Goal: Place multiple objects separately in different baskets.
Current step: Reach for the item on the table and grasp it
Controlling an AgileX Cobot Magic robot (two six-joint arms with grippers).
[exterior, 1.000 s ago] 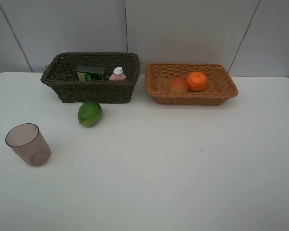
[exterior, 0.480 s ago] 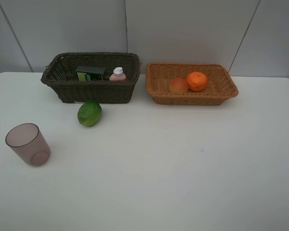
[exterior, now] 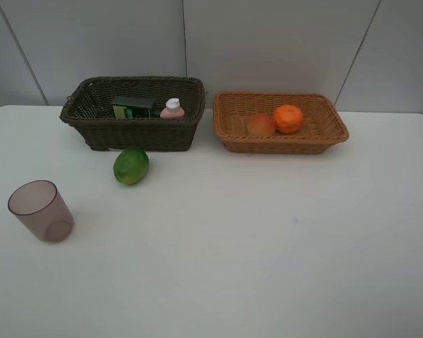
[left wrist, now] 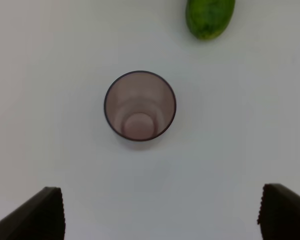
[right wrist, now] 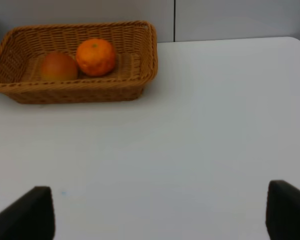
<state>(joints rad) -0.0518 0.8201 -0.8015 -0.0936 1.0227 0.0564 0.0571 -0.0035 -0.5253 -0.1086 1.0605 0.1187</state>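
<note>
The translucent purple-brown cup stands upright at the table's left, with the green lime-like fruit lying in front of the dark brown basket. That basket holds the black bottle with a green label and the pink white-capped bottle. The tan basket holds the orange and the peach. My left gripper hangs open above the table, looking down on the cup, which is out ahead of the fingertips, and the fruit. My right gripper is open and empty, well short of the tan basket.
Neither arm shows in the high view. A grey panelled wall rises right behind both baskets. The white table stretches bare across the front and right.
</note>
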